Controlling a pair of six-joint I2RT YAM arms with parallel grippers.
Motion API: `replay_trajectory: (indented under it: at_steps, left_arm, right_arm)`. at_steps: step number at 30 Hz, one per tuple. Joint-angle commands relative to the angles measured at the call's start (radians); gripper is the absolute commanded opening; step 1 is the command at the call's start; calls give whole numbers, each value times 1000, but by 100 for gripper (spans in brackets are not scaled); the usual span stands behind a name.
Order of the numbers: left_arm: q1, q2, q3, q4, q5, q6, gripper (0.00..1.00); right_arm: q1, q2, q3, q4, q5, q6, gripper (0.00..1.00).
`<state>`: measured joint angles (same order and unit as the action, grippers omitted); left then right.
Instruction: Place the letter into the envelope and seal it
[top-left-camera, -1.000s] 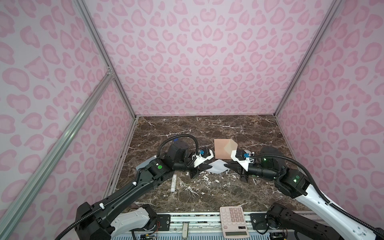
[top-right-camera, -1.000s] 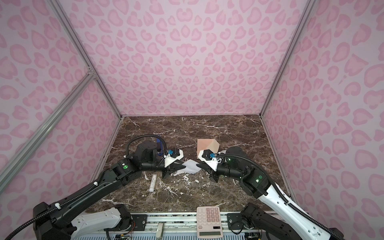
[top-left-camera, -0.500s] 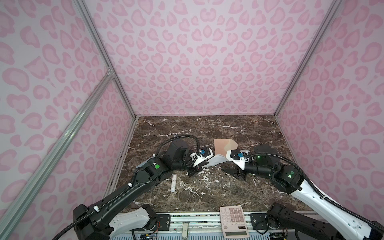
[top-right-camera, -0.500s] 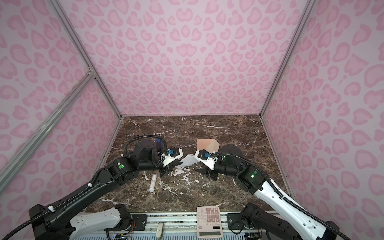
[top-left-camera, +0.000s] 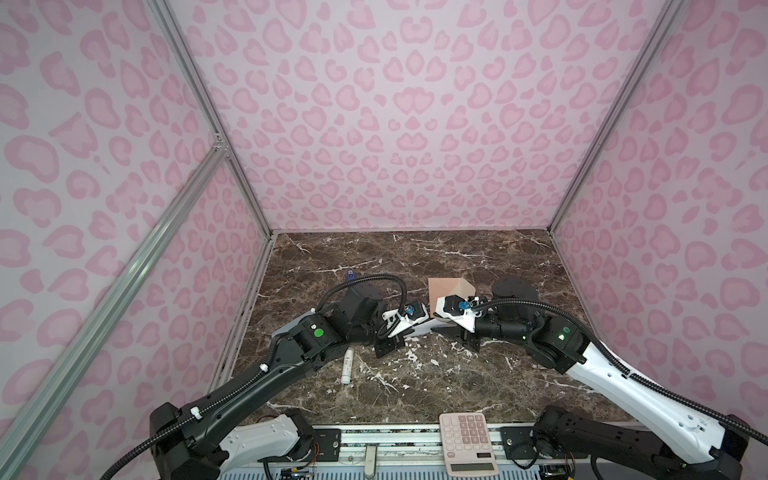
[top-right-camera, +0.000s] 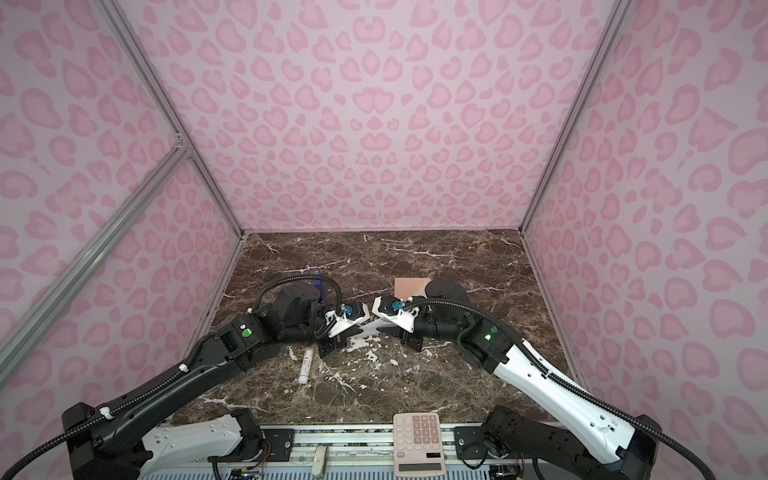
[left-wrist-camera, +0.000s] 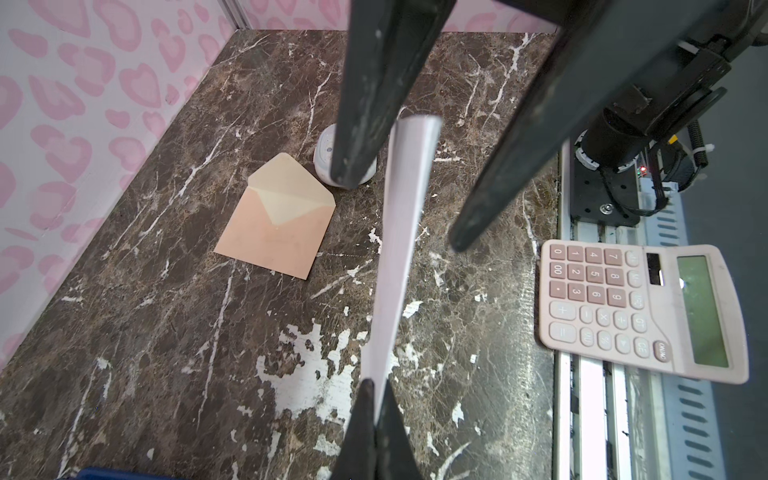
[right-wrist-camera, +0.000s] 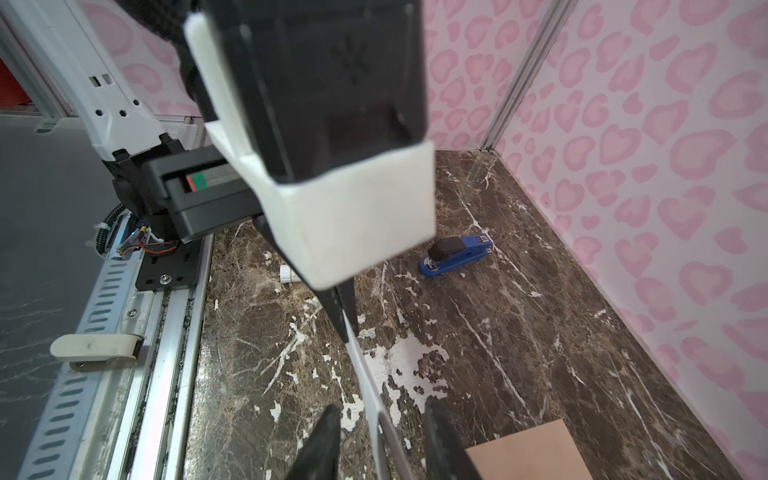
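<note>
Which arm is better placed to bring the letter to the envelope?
Probably left: the left fingers are shut on the letter; the right fingers stand open around its other end. The envelope lies flap open.

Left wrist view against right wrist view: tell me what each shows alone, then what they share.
Only the left wrist view: the whole envelope, flap open and cream inside, and the calculator at the edge of the table. Only the right wrist view: the whole blue stapler. Both: the letter seen edge-on, pinched in the shut left hand, with the open right hand straddling its other end, part of the envelope, and the marble table.
</note>
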<state>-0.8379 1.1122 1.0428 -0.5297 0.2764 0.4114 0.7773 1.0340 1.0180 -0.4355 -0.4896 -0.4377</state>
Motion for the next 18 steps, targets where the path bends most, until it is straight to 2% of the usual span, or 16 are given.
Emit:
replay_trajectory:
  at_steps: [1, 7, 10, 13, 14, 17, 18]
  left_arm:
    - [1, -6, 5, 0, 6, 3, 4]
    - [1, -6, -1, 5, 9, 3, 4]
    - [0, -8, -7, 6, 15, 1, 4]
    - [0, -10, -17, 16, 14, -6, 4]
    - [1, -14, -22, 28, 12, -12, 8]
    - [1, -35, -34, 63, 23, -25, 32]
    - [0, -43, -36, 78, 31, -28, 35]
  right_arm:
    - [7, 12, 4, 41, -30, -1, 30]
    - [10, 15, 5, 56, -52, 14, 14]
    - [10, 14, 4, 57, -63, 21, 0]
    - [10, 14, 4, 56, -77, 31, 0]
    - [10, 14, 3, 55, -83, 34, 0]
    - [10, 11, -2, 51, -90, 41, 0]
    - [10, 9, -5, 48, -90, 41, 0]
